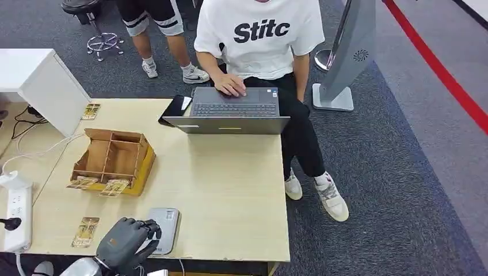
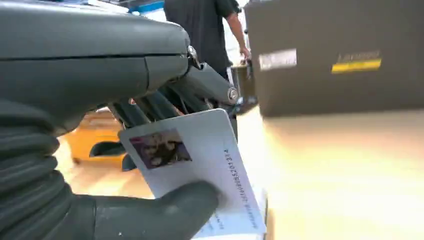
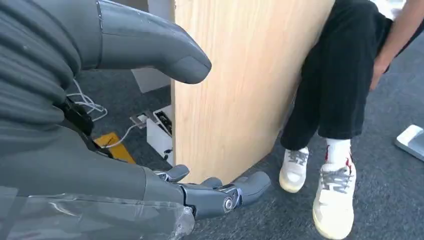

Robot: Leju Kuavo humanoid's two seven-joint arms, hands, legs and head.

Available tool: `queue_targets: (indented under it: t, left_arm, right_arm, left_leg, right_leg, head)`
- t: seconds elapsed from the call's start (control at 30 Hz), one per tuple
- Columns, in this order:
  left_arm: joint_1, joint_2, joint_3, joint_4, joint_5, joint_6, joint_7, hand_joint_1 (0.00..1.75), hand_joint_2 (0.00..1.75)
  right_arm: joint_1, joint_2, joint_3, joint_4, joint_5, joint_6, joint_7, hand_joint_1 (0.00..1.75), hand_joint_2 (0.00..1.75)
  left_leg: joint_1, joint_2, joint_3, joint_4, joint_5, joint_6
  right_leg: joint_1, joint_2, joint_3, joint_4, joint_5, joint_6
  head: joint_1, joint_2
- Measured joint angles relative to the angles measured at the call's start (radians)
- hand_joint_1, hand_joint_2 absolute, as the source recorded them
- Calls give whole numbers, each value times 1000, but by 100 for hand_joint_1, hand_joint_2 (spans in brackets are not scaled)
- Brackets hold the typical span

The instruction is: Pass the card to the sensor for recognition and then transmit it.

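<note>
Pinching a white card (image 2: pixel 200 170) between its thick thumb and darker fingers (image 2: pixel 165 102), the left robot hand (image 1: pixel 128 240) sits at the near edge of the worktop (image 1: pixel 224 195), right beside the grey flat sensor (image 1: pixel 167 227). In the head view its fingers overlap the sensor's left edge. The left wrist view shows the card tilted, with a small picture printed on one corner and a line of digits along one side.

The right robot hand (image 3: pixel 150 150) hangs beside the wooden side panel of the worktop, grasping nothing, thumb apart from its loosely extended fingers.

On the worktop, a wooden compartment box (image 1: pixel 112 160) stands to the left, with two patterned cards (image 1: pixel 99 185) lying against its near side. Another patterned card (image 1: pixel 85 231) lies flat just left of the left robot hand, and one more (image 1: pixel 91 111) lies at the far left corner. A grey laptop (image 1: pixel 233 110) is open at the far edge, and a seated person in a white T-shirt (image 1: pixel 259 34) rests a hand (image 1: pixel 230 85) on its keyboard. A dark phone (image 1: pixel 175 108) lies beside the laptop. A white power strip (image 1: pixel 17 218) lies on the surface to the left.
</note>
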Motion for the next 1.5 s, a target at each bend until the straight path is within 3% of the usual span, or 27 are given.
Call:
queue_targets:
  t: [0.17, 0.4, 0.53, 0.97, 1.07, 1.3, 1.5]
  left_arm:
    - [-8, 23, -49, 48, 16, -9, 46, 175, 175]
    - [-16, 35, -85, 84, 23, -23, 66, 175, 175]
    - [-30, 35, -86, 84, -1, 28, 64, 175, 175]
    - [-59, -19, -16, 37, -46, 50, 29, 175, 175]
    - [-62, -39, 11, 16, -67, 91, 3, 175, 175]
    - [-180, -124, 131, -114, -53, 26, -37, 175, 175]
    - [-292, -158, 171, -146, -42, -17, -34, 175, 175]
  right_arm:
    - [-17, 0, -21, 5, 29, 23, 5, 0, 175]
    - [-33, 0, -38, 18, 39, 30, 4, 0, 175]
    - [-31, 0, -40, 22, 27, 22, -3, 0, 175]
    - [3, 0, 5, 0, -5, -11, -11, 0, 175]
    - [11, 0, 12, -6, -13, -19, -11, 0, 175]
    - [31, 0, 55, -23, -13, -35, -9, 0, 175]
    - [31, 0, 62, -22, 8, -25, -3, 0, 175]
  left_leg:
    - [0, 0, 1, 0, 0, 0]
    - [0, 0, 1, 0, 0, 0]
    - [0, -1, 1, 0, 0, 0]
    - [0, -1, 1, 0, 0, 0]
    - [0, -1, 1, 0, 0, 0]
    - [0, -1, 1, 0, 1, 0]
    - [0, -1, 1, 0, 2, -1]
  right_leg:
    - [0, -1, 0, 0, 0, 0]
    - [0, -1, 0, 0, 0, 0]
    - [0, -1, 0, 0, 0, 0]
    - [0, -1, 1, 0, 0, 0]
    - [0, -1, -1, 0, 0, 0]
    - [0, -2, 1, 0, 1, 0]
    - [0, -2, 1, 0, 2, 0]
  head:
    - [0, 0]
    - [0, 0]
    - [0, 0]
    - [0, 0]
    - [0, 0]
    - [0, 0]
    - [0, 0]
